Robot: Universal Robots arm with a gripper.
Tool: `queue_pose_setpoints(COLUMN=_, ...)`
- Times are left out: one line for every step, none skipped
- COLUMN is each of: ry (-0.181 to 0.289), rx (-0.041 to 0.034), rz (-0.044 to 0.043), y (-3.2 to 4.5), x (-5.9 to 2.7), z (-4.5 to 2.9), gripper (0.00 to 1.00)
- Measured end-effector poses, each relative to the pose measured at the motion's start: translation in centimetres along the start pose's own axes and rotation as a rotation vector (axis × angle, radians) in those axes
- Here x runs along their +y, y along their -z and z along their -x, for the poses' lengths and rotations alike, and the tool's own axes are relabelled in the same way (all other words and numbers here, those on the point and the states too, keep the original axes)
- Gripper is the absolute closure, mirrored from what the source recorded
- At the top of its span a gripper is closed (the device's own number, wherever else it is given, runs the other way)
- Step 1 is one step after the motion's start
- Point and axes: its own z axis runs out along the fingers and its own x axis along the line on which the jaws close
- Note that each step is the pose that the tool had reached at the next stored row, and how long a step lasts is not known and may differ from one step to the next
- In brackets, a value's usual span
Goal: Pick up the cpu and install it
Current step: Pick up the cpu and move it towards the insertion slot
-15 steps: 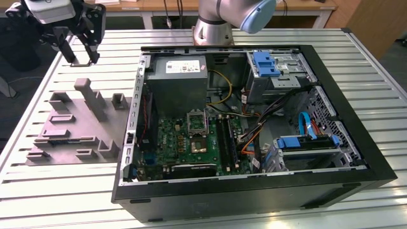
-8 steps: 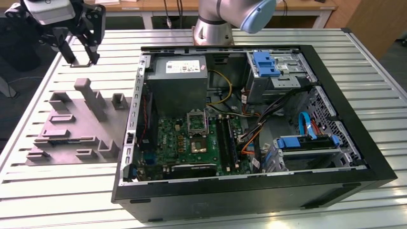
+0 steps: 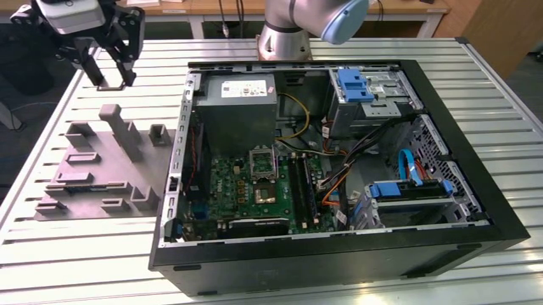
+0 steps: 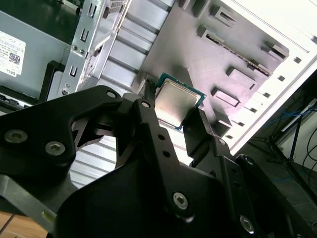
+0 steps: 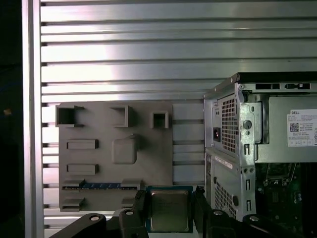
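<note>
At the upper left of the exterior view, near the grey moulded plastic tray (image 3: 93,171), the black two-fingered end effector (image 3: 114,81) clamps the small silver-topped square cpu (image 4: 176,101) by its thin edges, so a jolt could slip it onto the slatted metal desk (image 3: 85,254).

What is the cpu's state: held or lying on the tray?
Held: both wrist views show the gripper clamping the cpu, clear of the grey tray.
</note>
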Motion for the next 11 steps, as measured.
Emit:
queue_pose_setpoints(ry=0.0, rx=0.0001, rz=-0.0001, y=0.0, x=0.01, z=0.13, gripper=0.53)
queue_pose_setpoints(ry=0.0, rx=0.0002, rz=-0.0001, y=0.0, x=0.01, z=0.24, gripper=0.53)
queue_pose_setpoints(ry=0.0, rx=0.0001, rz=-0.0001, y=0.0, x=0.01, z=0.35, gripper=0.53)
queue_pose_setpoints(ry=0.0, rx=0.0, rz=0.0, y=0.0, x=0.02, z=0.46, gripper=0.53)
queue_pose_setpoints(ry=0.0, rx=0.0001, rz=0.0, y=0.0, x=0.02, z=0.55, gripper=0.53)
queue_pose_setpoints(ry=0.0, rx=0.0, rz=0.0, y=0.0, x=0.03, z=0.64, gripper=0.53)
queue_pose_setpoints(ry=0.0, rx=0.0, rz=0.0, y=0.0, x=0.03, z=0.72, gripper=0.53)
queue_pose_setpoints(ry=0.0, rx=0.0, rz=0.0, y=0.0, x=0.03, z=0.8, gripper=0.53)
queue_pose_setpoints(ry=0.0, rx=0.0, rz=-0.0001, y=0.0, x=0.03, z=0.87, gripper=0.53)
queue_pose_setpoints(ry=0.0, rx=0.0, rz=0.0, y=0.0, x=0.04, z=0.95, gripper=0.53)
queue_pose_setpoints(ry=0.0, rx=0.0001, rz=-0.0001, y=0.0, x=0.04, z=1.02, gripper=0.53)
